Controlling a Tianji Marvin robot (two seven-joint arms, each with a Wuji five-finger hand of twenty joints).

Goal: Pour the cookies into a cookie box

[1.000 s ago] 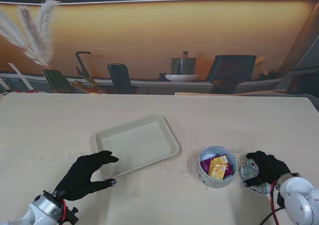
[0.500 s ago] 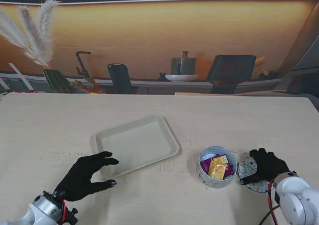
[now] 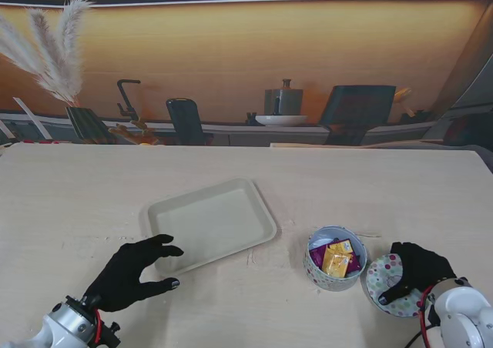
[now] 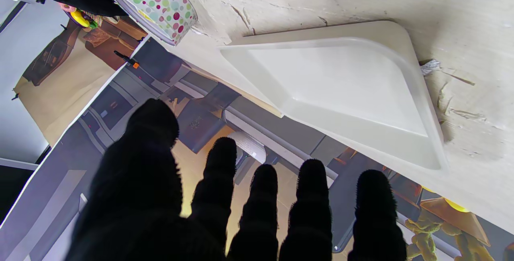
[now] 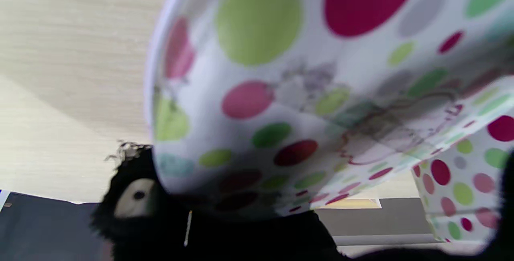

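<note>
The round polka-dot cookie box (image 3: 335,259) stands open on the table, with several wrapped cookies (image 3: 337,258) inside it. Its polka-dot lid (image 3: 387,283) lies tilted just to the right of the box, under my right hand (image 3: 420,269), which is shut on the lid. In the right wrist view the lid (image 5: 301,92) fills the picture, with the box (image 5: 461,188) beyond it. My left hand (image 3: 135,272) is held open above the table beside the near left corner of the cream tray (image 3: 212,223), fingers (image 4: 261,209) spread. Nothing lies in the tray (image 4: 341,88).
The polka-dot box (image 4: 158,0) shows far off in the left wrist view. Behind the table's far edge there is a backdrop picture of a kitchen counter with pampas grass (image 3: 46,48). Small scuff marks dot the table top around the tray.
My right hand has drawn the lid nearer to me and slightly away from the box, so more of the lid's dotted face shows. The left hand, tray and box have stayed put.
</note>
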